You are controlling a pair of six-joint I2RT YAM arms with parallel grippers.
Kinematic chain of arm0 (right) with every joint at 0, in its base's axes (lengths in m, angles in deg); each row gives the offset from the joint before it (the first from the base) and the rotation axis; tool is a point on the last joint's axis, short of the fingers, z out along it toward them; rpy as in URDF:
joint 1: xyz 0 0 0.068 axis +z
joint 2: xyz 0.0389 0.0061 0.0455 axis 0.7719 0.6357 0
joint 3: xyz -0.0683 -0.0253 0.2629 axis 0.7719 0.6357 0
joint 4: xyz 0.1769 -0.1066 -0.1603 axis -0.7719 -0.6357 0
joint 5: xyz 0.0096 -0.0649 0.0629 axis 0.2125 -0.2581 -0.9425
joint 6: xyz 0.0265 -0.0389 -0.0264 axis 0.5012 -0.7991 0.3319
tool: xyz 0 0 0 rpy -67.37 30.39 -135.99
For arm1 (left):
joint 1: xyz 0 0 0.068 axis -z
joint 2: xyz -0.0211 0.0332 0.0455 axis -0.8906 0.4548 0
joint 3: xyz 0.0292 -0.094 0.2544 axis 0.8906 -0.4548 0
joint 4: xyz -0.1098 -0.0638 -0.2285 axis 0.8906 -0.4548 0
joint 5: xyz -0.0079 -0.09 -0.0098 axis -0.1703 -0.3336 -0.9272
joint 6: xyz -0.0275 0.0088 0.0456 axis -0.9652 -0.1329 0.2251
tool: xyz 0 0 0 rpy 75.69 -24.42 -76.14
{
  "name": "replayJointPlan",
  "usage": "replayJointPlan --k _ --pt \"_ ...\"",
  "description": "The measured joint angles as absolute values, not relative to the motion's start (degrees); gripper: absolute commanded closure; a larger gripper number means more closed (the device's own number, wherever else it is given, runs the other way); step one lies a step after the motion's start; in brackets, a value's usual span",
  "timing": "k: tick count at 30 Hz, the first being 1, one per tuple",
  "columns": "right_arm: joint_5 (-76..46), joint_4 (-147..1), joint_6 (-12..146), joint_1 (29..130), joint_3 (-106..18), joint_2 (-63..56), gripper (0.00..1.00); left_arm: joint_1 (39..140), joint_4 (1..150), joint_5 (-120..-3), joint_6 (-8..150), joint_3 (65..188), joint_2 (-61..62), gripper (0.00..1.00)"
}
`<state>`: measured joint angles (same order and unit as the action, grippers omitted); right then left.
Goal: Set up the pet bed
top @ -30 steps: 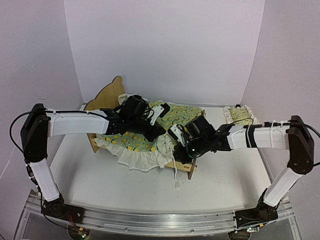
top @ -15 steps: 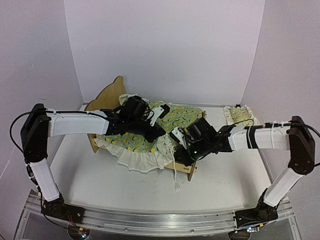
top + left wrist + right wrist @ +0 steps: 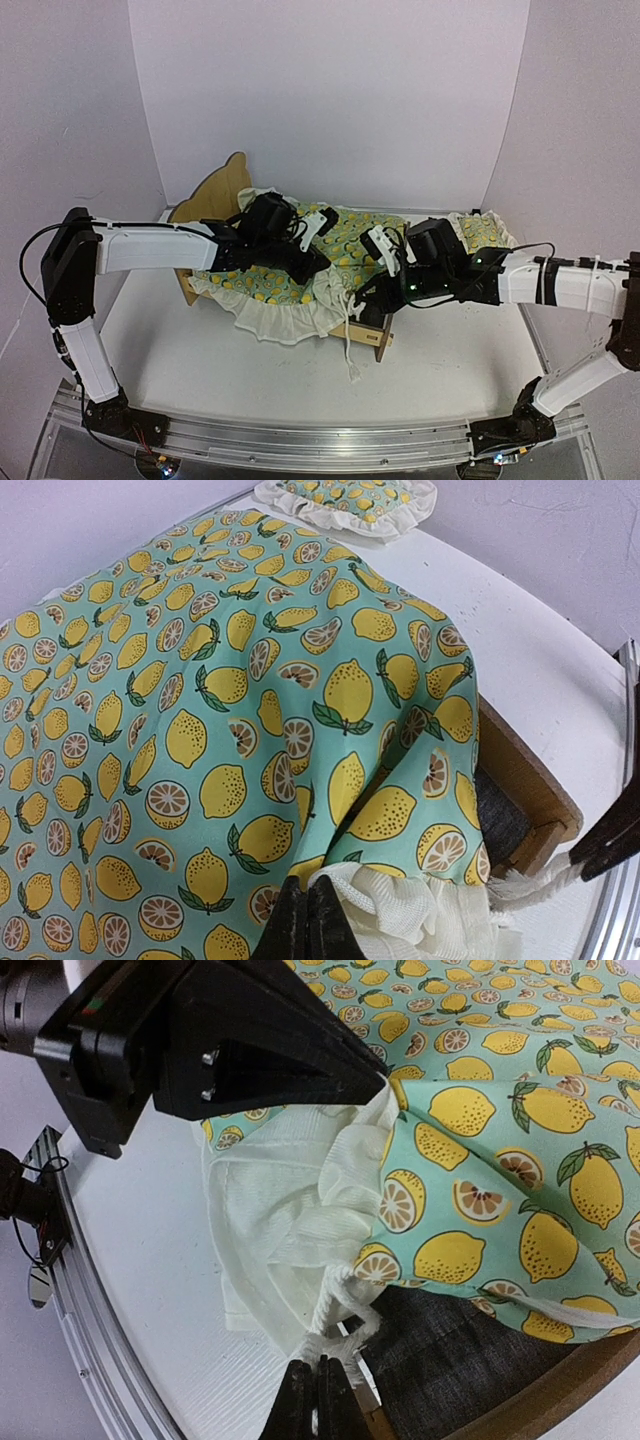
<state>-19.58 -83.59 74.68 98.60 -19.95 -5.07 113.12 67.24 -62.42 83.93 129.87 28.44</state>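
The pet bed (image 3: 222,188) is a plywood frame with a curved headboard; its near corner (image 3: 530,805) and dark grey mattress pad (image 3: 470,1360) show under a lemon-print blanket (image 3: 280,285) draped over it. The blanket's white ruffle (image 3: 290,1210) hangs over the front rail. My left gripper (image 3: 308,905) is shut, pinching the blanket at its ruffled edge, with folds bunching from the tips. Beside the bed's foot corner, my right gripper (image 3: 320,1380) is shut on the blanket's white cord (image 3: 345,1305). In the top view the left gripper (image 3: 316,264) lies over mid-bed and the right gripper (image 3: 370,298) is at the foot.
A small matching ruffled pillow (image 3: 478,230) lies on the white table at the back right, beyond the bed's foot. The cord's loose end (image 3: 353,365) dangles onto the table in front of the bed. White walls close in the back and both sides.
My right arm has swung back and to the right, its wrist now higher over the bed's foot, taking the cord with it. The left arm has not moved.
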Motion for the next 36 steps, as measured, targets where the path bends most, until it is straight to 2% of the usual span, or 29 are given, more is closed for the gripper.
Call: replayJointPlan --k 8,18,36 --pt "-22.7 -81.1 70.5 96.0 -18.1 -4.2 1.0 113.1 68.1 -60.6 83.7 128.5 26.6 1.0" --pt "-28.5 -84.6 65.6 94.8 -19.4 3.2 1.0 113.1 71.0 -54.7 82.7 125.8 22.0 1.0" --pt "-44.1 -92.9 73.4 88.5 -28.3 11.7 1.0 113.1 72.3 -54.5 82.7 125.4 21.0 1.0"
